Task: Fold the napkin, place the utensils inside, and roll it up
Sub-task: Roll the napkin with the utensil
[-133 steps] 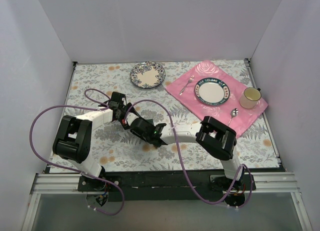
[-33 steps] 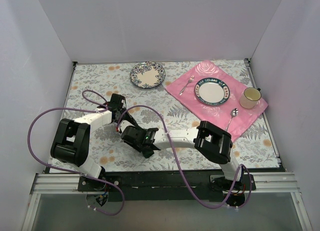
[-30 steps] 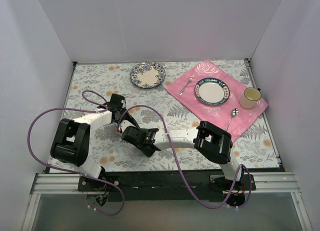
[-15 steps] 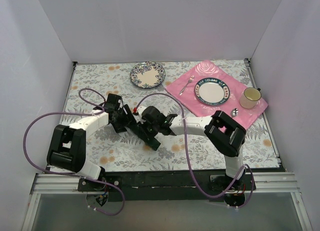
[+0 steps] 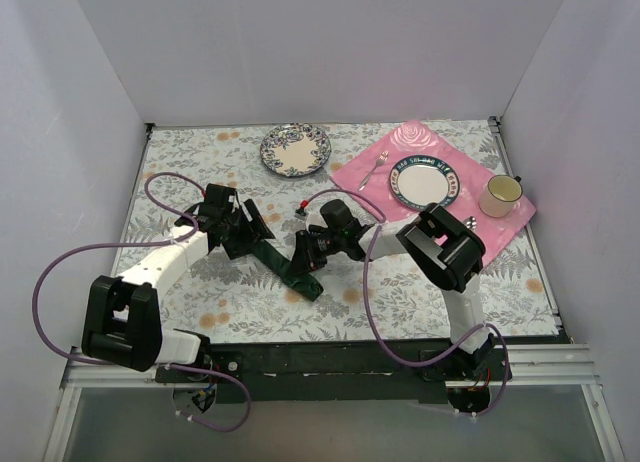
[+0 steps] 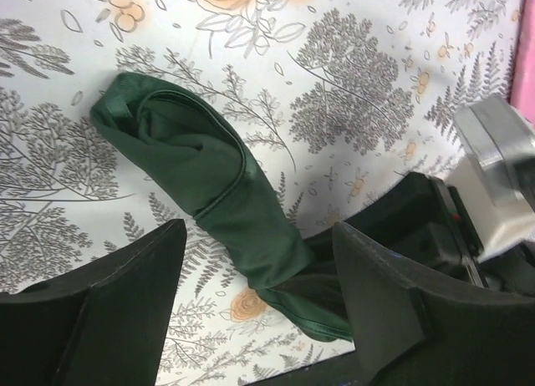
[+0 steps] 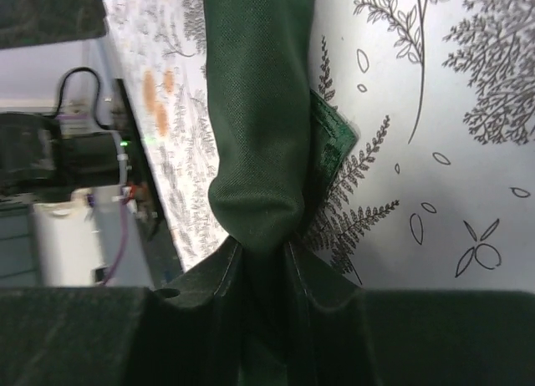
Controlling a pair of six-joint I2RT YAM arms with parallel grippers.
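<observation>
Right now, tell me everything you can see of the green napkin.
The napkin is plain dark green woven cloth, bunched into a long loose roll with a hemmed edge showing. It lies diagonally on the leaf-patterned table. The right gripper pinches one end; the other rests free on the table.

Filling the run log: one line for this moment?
left gripper: open above napkin | right gripper: pinching napkin end | napkin: bunched on table

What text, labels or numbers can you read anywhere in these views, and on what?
None can be read.
On the teal-rimmed plate: marks around the rim, too small to tell if they are letters.
On the napkin, the yellow mug and the floral tablecloth: no writing shows.
</observation>
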